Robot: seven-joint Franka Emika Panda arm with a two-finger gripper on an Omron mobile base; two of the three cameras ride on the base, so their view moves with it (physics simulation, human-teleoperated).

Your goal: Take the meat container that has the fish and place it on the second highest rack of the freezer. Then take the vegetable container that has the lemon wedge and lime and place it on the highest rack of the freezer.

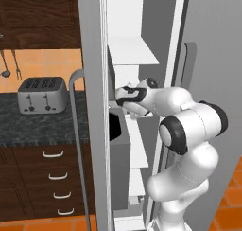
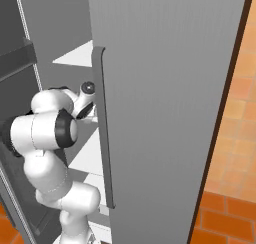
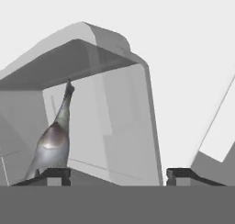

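Observation:
The meat container [image 3: 105,113] is a clear box lying close in front of the hand, against the freezer's white inside. The fish [image 3: 54,142] stands on end in it at the left. My gripper [image 3: 118,175] is open, its fingertips [image 3: 55,174] wide apart on either side of the box's near end and not pressing on it. In the left base view my hand [image 1: 125,95] reaches into the freezer just above a white rack [image 1: 140,112], one level under the upper rack [image 1: 134,52]. The vegetable container is out of view.
The freezer's open door [image 1: 92,107] with its long handle [image 1: 75,130] stands left of the arm. A grey door panel [image 2: 165,113] with a handle [image 2: 102,128] is close on the right. A toaster [image 1: 41,94] sits on the dark counter [image 1: 42,126] above drawers.

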